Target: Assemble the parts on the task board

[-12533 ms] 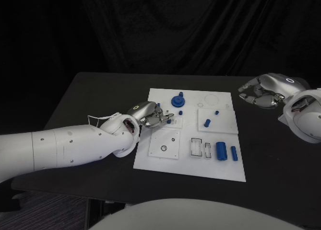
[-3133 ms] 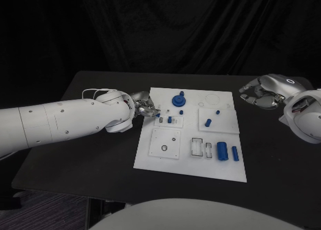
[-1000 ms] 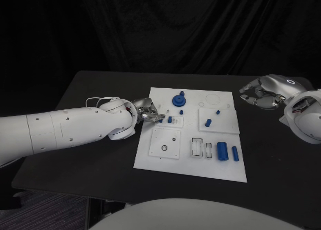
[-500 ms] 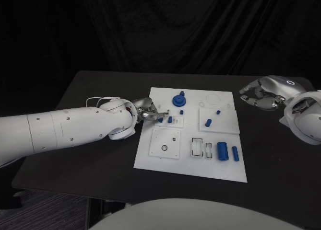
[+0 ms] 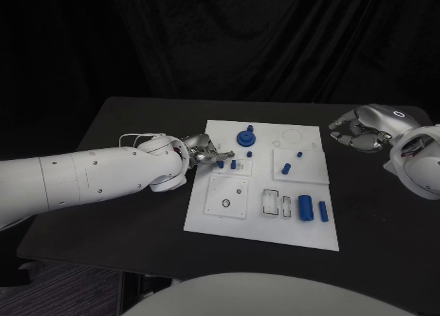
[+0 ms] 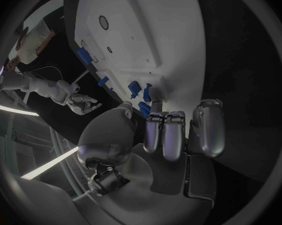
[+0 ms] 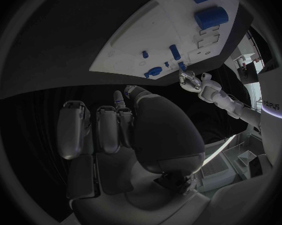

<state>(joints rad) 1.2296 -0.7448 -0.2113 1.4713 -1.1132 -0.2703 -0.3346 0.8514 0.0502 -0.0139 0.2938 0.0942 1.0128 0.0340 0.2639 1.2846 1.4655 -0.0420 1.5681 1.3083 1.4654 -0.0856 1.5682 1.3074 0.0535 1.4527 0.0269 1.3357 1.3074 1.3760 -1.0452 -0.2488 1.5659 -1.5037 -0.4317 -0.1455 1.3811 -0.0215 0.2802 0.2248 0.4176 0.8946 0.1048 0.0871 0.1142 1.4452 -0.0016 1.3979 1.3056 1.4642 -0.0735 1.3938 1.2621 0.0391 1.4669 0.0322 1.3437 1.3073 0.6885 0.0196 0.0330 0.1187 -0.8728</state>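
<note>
The task board (image 5: 262, 224) lies flat mid-surface (image 5: 134, 217), its long axis running away from the robot. Blue parts sit on it: a round knob (image 5: 245, 138) at the far end, two cylinders (image 5: 312, 207) lying lengthwise near the right edge. The left robot hand (image 5: 202, 153) is at the board's left edge, fingertips (image 6: 155, 116) curled together against small blue parts (image 6: 138, 91); whether it pinches one cannot be told. The right robot hand (image 5: 364, 132) hovers off the board's far right corner, fingers curled inward, holding nothing. The right wrist view shows lettering on a white body, too small to read.
</note>
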